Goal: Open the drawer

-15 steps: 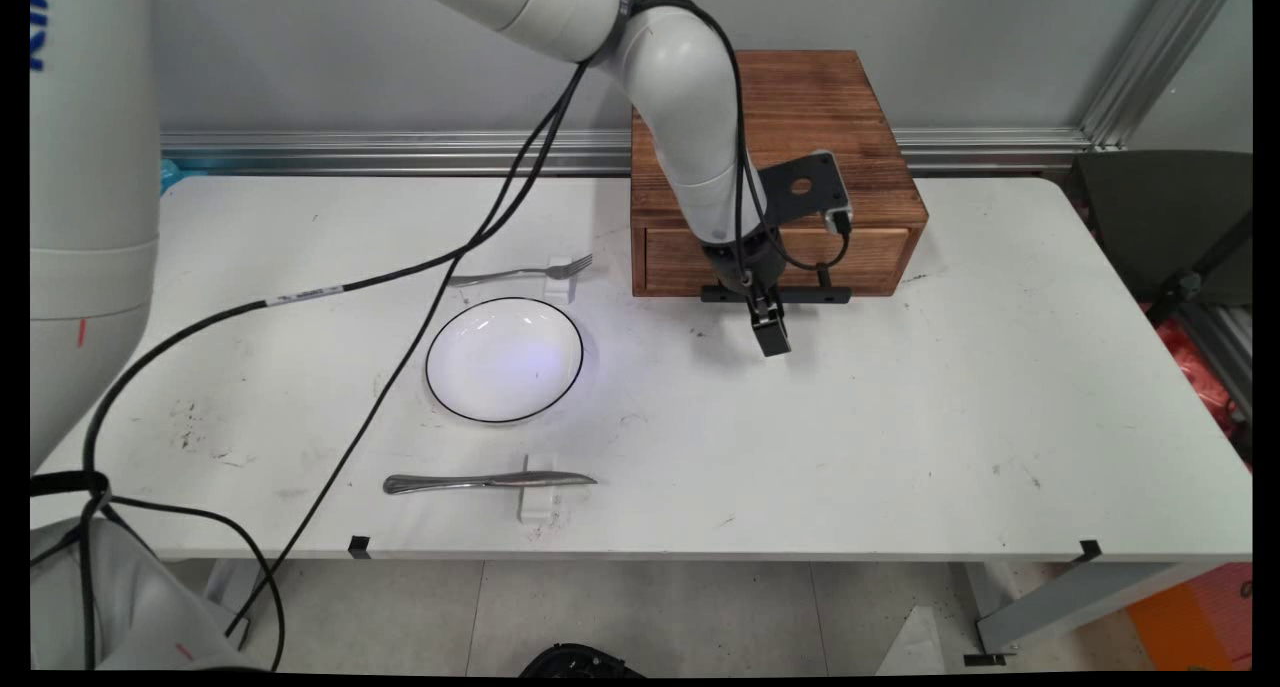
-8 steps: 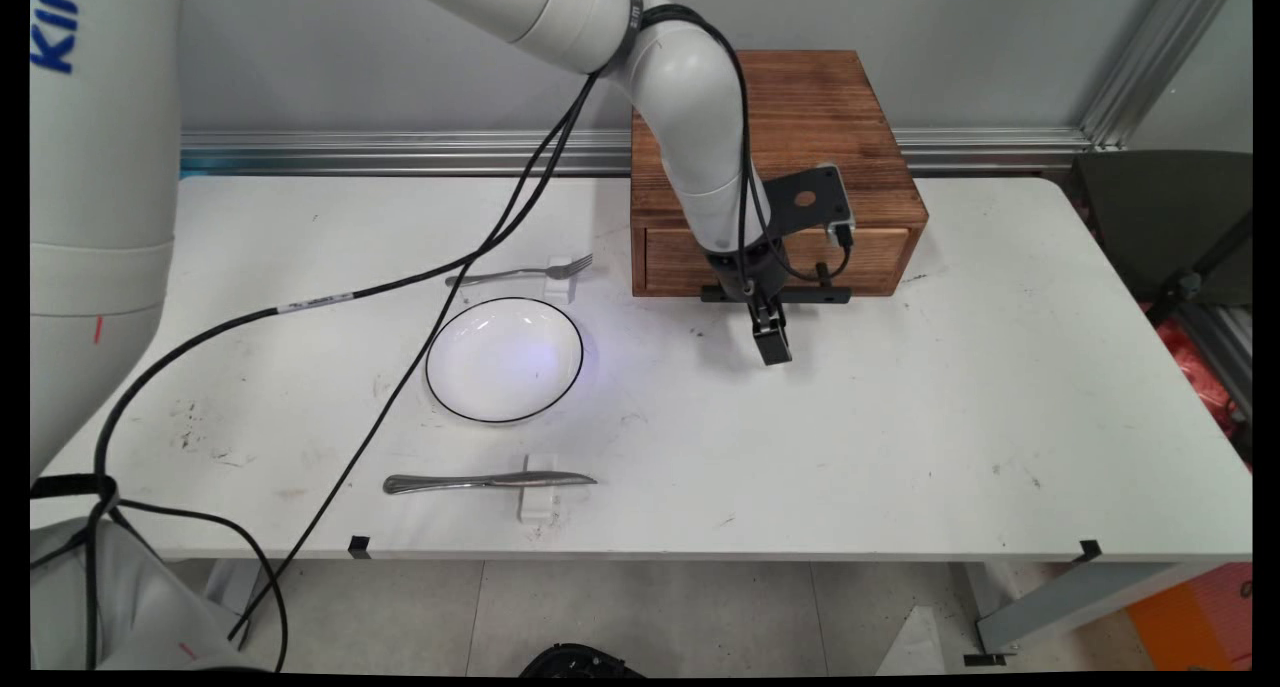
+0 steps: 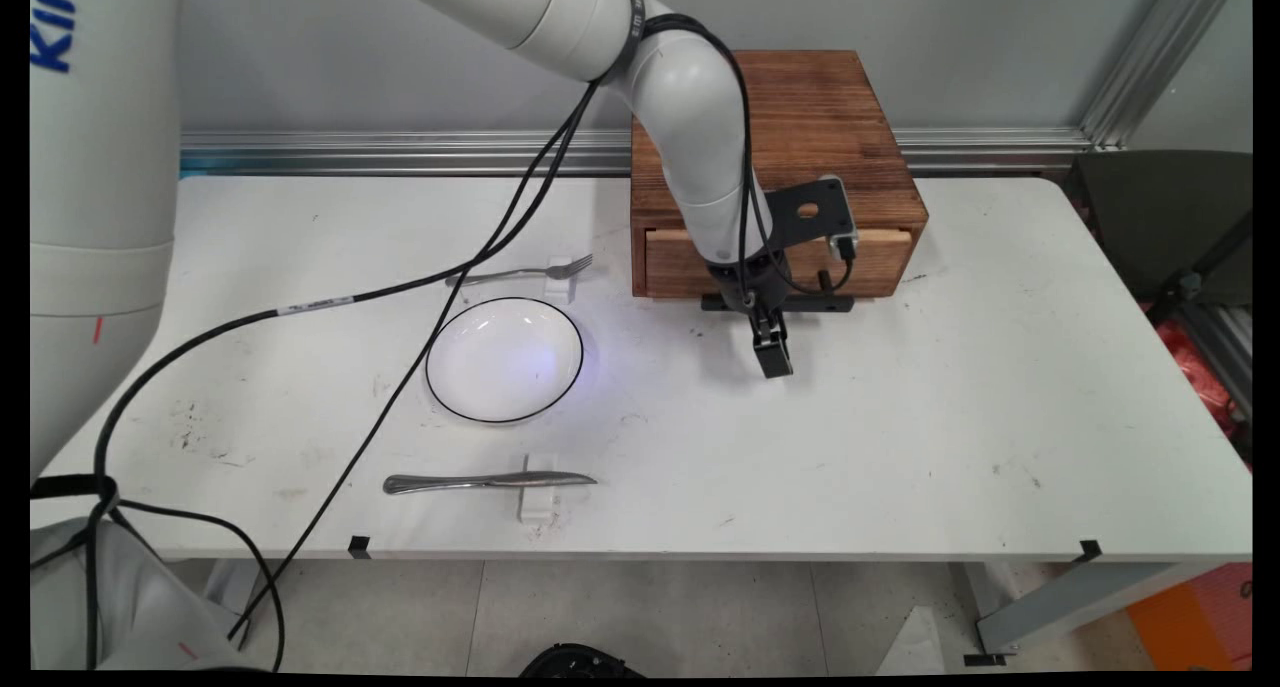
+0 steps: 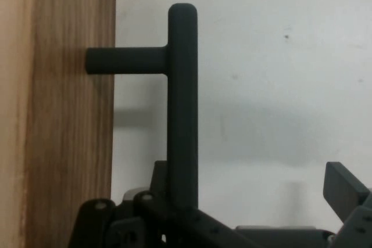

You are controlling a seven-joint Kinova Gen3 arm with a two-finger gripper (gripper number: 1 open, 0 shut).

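The drawer handle (image 4: 182, 103) lies inside the end effector (image 3: 772, 352), whose fingers stand apart; the drawer (image 3: 690, 259) is slightly open.

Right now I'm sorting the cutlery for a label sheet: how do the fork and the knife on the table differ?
The fork lies on the far side of the plate, the knife on its near side. The fork ends in tines, the knife in a plain blade. The knife's handle looks thicker than the fork's. Both are silver, lie crosswise with handles to the picture's left, and each rests on a small white block.
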